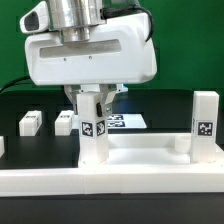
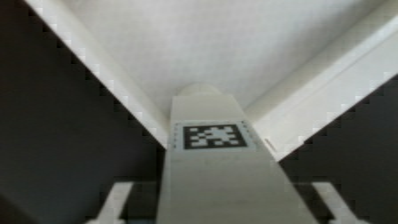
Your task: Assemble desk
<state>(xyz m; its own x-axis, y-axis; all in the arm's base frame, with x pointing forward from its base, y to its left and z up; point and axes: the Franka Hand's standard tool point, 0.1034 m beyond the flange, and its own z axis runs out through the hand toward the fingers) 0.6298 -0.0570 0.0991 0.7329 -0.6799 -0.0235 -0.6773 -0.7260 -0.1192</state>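
Between the parted fingers (image 2: 119,203) stands a tagged desk leg (image 2: 222,170), gripped; an off-centre squeeze could tip it over.

Your arm's silver wrist (image 1: 72,14) stands vertical above the white-cased two-finger gripper (image 1: 92,108), which points straight down with jaws partly apart.

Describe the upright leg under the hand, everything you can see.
The leg is a square white post, plastic-looking, with black-and-white tags on two faces. It stands upright at a corner of the desk panel, where two rims meet, toward the exterior view's left. Its base is hidden, so seating cannot be told. The hand straddles its top; the fingers are closed on it.
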